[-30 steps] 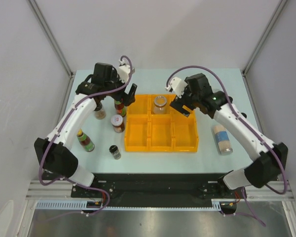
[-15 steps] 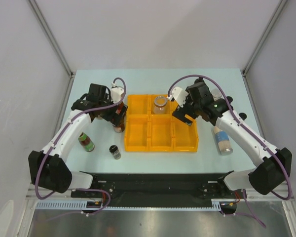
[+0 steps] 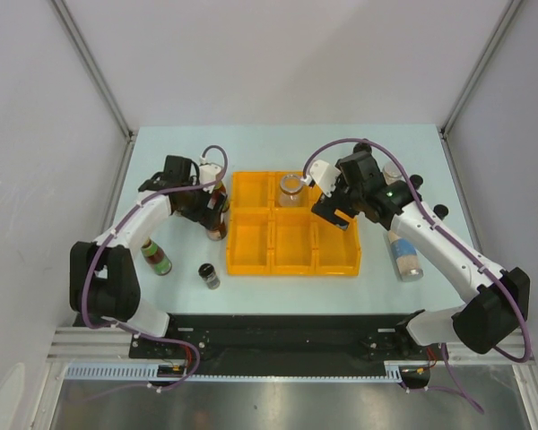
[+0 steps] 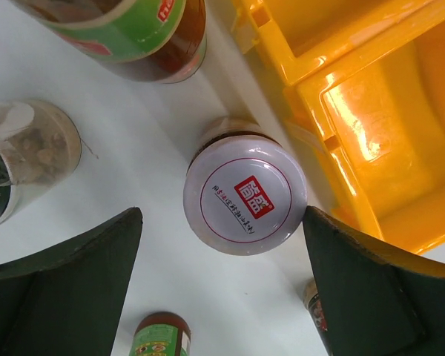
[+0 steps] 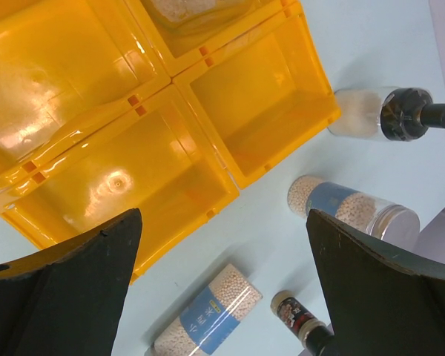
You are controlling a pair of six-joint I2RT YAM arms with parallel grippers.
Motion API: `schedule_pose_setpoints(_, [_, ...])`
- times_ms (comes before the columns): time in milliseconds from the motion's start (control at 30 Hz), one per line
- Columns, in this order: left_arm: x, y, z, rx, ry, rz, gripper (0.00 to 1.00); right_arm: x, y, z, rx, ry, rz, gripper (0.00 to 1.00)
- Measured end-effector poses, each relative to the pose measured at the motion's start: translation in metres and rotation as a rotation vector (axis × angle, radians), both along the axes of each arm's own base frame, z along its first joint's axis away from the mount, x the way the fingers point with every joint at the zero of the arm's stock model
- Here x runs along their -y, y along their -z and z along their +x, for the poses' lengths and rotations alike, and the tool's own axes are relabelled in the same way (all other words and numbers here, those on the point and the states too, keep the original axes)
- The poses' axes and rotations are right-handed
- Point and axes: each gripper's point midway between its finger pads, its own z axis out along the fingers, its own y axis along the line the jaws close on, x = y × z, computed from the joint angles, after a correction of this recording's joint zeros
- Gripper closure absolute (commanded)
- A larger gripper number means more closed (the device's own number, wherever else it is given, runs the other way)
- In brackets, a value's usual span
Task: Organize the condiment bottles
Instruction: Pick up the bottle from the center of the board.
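Condiment bottles (image 3: pixel 157 257) are mostly loose on the pale blue-green table (image 3: pixel 278 148). One cluster sits toward its left edge and another toward its right edge, with the yellow-orange six-compartment plastic tray (image 3: pixel 291 271) between them. Only one clear round jar (image 3: pixel 291 188) is in the tray, in the middle compartment of the row nearest the far edge, so the sorting looks barely begun.

The left gripper (image 4: pixel 221 215) hangs straight above a brown jar with a white lid bearing a red square mark (image 4: pixel 245 196), which stands upright just beside the tray's left wall. Its fingers are spread wide, one on either side of the lid and clear of it, a pose that suits dropping down to clamp the jar. A green-labelled sauce bottle (image 4: pixel 133 30) and a clear jar of brownish spice (image 4: pixel 30 144) sit near, so room for the fingers is tight.

The right gripper (image 5: pixel 222 215), likewise spread and holding nothing, hovers over the tray's compartments nearest the right edge. Beyond it, toward that edge, lie a black-capped clear bottle (image 5: pixel 386 111) and a blue-labelled shaker (image 5: pixel 352 208).
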Motion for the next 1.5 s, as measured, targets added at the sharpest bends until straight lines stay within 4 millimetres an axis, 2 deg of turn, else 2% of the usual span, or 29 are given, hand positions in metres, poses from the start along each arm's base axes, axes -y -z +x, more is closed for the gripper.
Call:
schedule_pose_setpoints(267, [0.003,0.006,0.005,0.021,0.015,-0.017,0.06,-0.001,0.000,-0.001,0.003,-0.003,-0.006,0.00])
schedule_pose_setpoints(400, [0.005,0.010,0.004,0.021,0.019,-0.023,0.15,-0.002,0.001,-0.001,0.003,-0.006,-0.011,0.00])
schedule_pose_setpoints(567, [0.009,0.014,0.005,0.017,0.030,-0.042,0.18,-0.001,0.006,-0.003,-0.003,-0.006,-0.021,0.00])
schedule_pose_setpoints(667, [0.010,0.015,0.005,0.021,0.035,-0.051,0.25,-0.002,0.006,-0.004,-0.004,-0.009,-0.023,0.00])
schedule_pose_setpoints(700, [0.011,0.016,0.005,0.020,0.037,-0.054,0.30,-0.002,0.006,-0.004,-0.003,-0.010,-0.023,0.00])
schedule_pose_setpoints(767, [0.013,0.017,0.004,0.019,0.041,-0.065,0.34,-0.004,0.006,-0.005,-0.003,-0.015,-0.024,0.00])
schedule_pose_setpoints(833, [0.013,0.016,0.005,0.026,0.044,-0.066,0.46,-0.005,0.006,-0.006,-0.002,-0.018,-0.025,0.00])
schedule_pose_setpoints(933, [0.014,0.016,0.007,0.037,0.050,-0.069,0.80,-0.006,0.006,-0.006,-0.002,-0.022,-0.026,0.00])
schedule_pose_setpoints(967, [0.014,0.016,0.008,0.040,0.047,-0.072,1.00,-0.007,0.006,-0.007,-0.002,-0.023,-0.027,0.00])
schedule_pose_setpoints(1200, [0.014,0.012,0.004,0.040,0.051,-0.071,1.00,-0.007,0.006,-0.007,0.005,-0.022,-0.035,0.00])
schedule_pose_setpoints(1333, [0.018,-0.010,-0.012,0.063,0.101,-0.099,1.00,-0.006,0.002,-0.001,0.030,-0.003,-0.034,0.00])
schedule_pose_setpoints(1500, [0.033,-0.076,-0.031,0.162,0.221,-0.166,1.00,0.003,-0.005,0.008,0.066,0.040,-0.028,0.00])
